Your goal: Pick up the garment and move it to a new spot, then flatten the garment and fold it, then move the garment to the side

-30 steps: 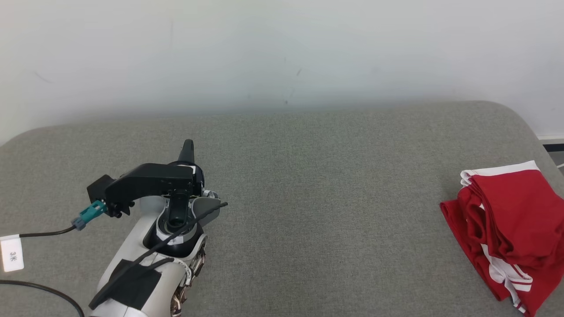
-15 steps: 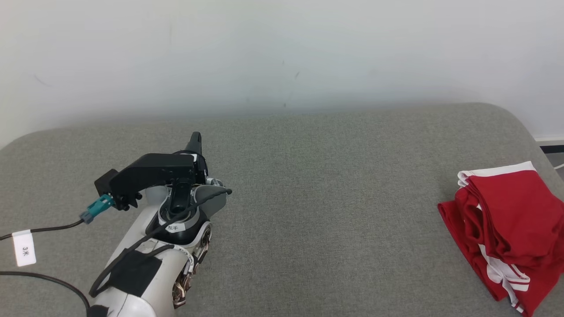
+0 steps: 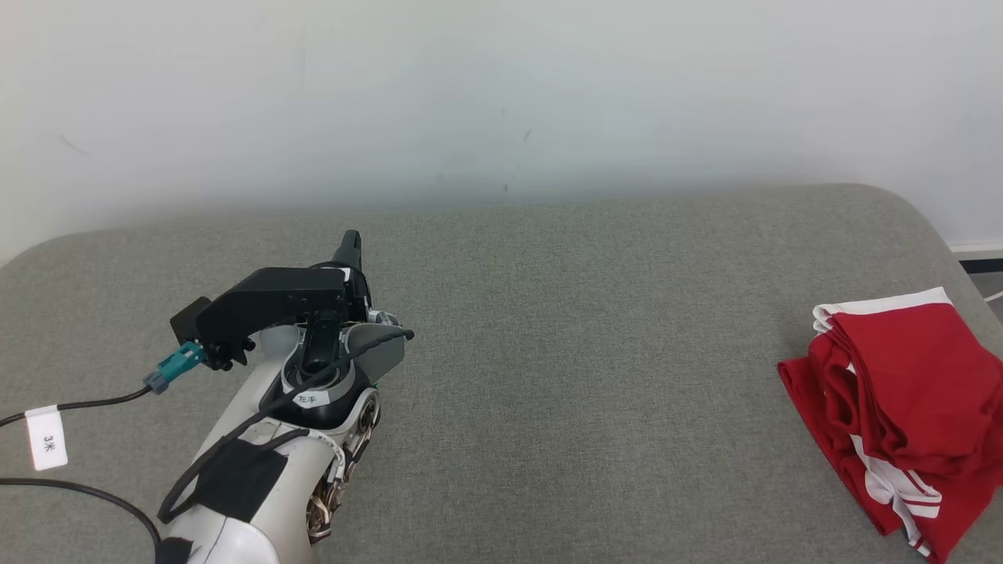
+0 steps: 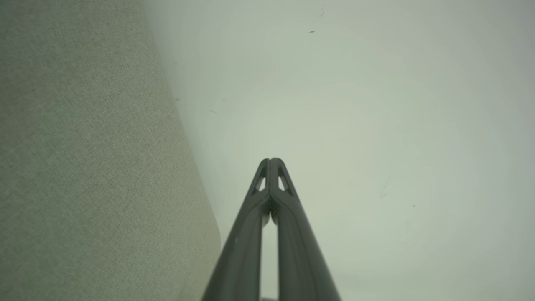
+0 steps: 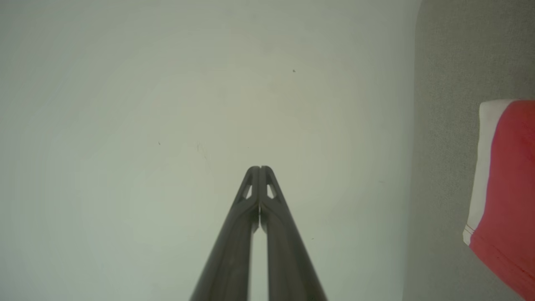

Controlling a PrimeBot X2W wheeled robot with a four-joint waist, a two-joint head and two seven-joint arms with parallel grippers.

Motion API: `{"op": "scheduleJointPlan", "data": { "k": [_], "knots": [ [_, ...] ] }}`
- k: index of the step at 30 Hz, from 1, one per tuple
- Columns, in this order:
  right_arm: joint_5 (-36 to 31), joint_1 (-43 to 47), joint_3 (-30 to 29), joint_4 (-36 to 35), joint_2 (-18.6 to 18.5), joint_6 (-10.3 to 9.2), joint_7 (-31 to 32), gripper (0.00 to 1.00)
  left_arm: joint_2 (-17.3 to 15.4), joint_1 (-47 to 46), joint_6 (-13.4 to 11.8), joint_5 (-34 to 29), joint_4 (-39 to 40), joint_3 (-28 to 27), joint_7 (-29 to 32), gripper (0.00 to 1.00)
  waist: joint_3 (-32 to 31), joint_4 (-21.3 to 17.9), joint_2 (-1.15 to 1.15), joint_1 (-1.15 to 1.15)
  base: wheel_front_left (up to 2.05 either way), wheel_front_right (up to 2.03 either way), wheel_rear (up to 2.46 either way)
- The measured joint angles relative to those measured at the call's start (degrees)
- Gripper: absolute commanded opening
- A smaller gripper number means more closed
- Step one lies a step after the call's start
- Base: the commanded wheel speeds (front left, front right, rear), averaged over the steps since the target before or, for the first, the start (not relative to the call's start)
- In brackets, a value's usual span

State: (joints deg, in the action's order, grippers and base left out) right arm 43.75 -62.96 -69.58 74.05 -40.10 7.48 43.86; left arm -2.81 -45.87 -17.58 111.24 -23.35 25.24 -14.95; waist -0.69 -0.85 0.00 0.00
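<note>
- Garment (image 3: 901, 399): red w/ white trim, folded bundle at right end of grey table (image 3: 548, 352). Fold + move-aside look done, I'd judge; little or nothing left.
- Left tool (image 4: 271, 161): fingers pressed together, empty, over table's left, well apart from garment.
- Right tool (image 5: 260, 168): pinched together too, empty, garment off to its side.
- Vs 1 s ago: left arm edged fwd a bit; garment unchanged.

The left gripper (image 3: 349, 244) is hiding most of its length behind its own mount (image 3: 270, 305). Far to its right, the garment (image 3: 901, 407) is running off the head view's right and bottom edges; beside the right gripper (image 5: 259, 168), an edge is cutting it too.
</note>
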Motion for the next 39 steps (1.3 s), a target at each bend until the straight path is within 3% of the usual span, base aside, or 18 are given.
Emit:
{"op": "scheduleJointPlan", "data": {
  "k": [39],
  "knots": [
    [-0.77,-0.02,-0.70,0.01,0.00,0.00,0.02,0.00,0.00,0.00,0.00,0.00,0.00,0.00,0.00,0.00,0.01,0.00,0.00,0.00,0.00,0.00,0.00]
  ]
}}
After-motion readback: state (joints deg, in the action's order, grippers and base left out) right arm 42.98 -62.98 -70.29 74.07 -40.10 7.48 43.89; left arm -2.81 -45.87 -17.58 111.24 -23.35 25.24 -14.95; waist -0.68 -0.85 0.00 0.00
